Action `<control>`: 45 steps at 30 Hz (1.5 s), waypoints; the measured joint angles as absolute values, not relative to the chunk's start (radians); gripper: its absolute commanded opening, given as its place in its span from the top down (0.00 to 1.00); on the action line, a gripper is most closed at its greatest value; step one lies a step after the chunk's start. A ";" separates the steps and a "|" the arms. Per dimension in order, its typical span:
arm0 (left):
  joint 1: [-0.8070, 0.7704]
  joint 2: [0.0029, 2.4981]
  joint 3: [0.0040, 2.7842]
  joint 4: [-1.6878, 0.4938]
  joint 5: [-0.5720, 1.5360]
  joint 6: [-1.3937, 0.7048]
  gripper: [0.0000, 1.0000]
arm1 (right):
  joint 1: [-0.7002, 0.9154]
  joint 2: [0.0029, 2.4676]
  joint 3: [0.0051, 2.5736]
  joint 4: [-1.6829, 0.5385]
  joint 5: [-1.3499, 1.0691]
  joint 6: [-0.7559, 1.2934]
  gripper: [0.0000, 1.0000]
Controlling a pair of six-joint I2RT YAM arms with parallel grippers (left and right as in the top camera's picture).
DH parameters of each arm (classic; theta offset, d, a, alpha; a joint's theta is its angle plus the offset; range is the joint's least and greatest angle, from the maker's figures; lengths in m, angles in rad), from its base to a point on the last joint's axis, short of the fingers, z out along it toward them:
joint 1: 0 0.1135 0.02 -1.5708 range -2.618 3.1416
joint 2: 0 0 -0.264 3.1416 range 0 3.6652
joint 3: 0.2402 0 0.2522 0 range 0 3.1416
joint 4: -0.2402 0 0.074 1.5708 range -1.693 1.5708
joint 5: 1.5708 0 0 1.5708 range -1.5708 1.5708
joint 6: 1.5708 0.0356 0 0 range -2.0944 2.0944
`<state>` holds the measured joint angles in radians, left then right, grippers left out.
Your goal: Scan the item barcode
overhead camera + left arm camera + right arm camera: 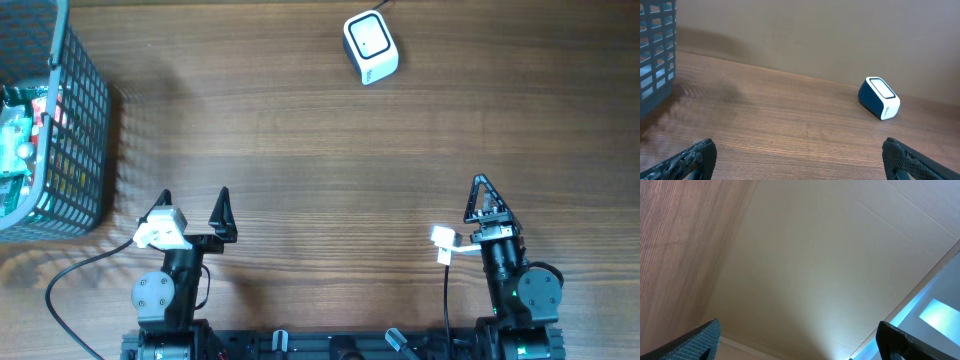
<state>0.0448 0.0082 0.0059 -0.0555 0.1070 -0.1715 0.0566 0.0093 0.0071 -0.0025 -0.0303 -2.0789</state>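
At near edge of the table [300, 150] both arms sit. The left gripper [193, 202] has fingers wide apart w/ nothing between; the right gripper [484, 196] is also apart, turned sideways. Items [16, 140] lie in the basket [85, 120] at far left. The scanner [370, 46] stands at the far side, approx. centre.

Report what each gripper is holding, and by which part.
Nothing is held. The left gripper and the right gripper both stand open and empty above the table; the items lie in the basket.
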 measured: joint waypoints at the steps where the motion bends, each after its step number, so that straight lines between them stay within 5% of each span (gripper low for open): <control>1: 0.045 0.008 0.006 -0.056 0.107 -0.171 0.00 | 0.057 0.009 0.007 -0.003 -0.030 -2.079 0.00; 14: 0.045 0.010 0.029 0.046 0.128 -0.175 0.00 | 0.057 0.009 0.007 -0.002 -0.030 -2.079 0.00; 22: 0.044 0.185 0.369 0.019 0.083 -0.170 0.00 | 0.057 0.010 0.007 -0.002 -0.031 -2.079 0.00; 24: 0.044 0.290 0.512 -0.050 0.076 -0.169 0.00 | 0.057 0.012 0.007 -0.002 -0.031 -2.079 0.00; 35: 0.044 1.130 1.775 -1.154 0.069 -0.091 0.00 | 0.057 0.015 0.006 -0.002 -0.038 -2.079 0.00; 40: 0.044 1.431 2.048 -1.249 0.060 -0.075 0.00 | 0.057 0.016 0.006 -0.002 -0.038 -2.079 0.00; 43: 0.041 1.534 2.051 -1.228 -0.002 -0.068 0.11 | 0.057 0.016 0.006 -0.002 -0.038 -2.079 0.00; 45: 0.042 1.573 2.051 -1.205 -0.055 -0.078 0.32 | 0.057 0.016 0.006 -0.002 -0.038 -2.079 0.00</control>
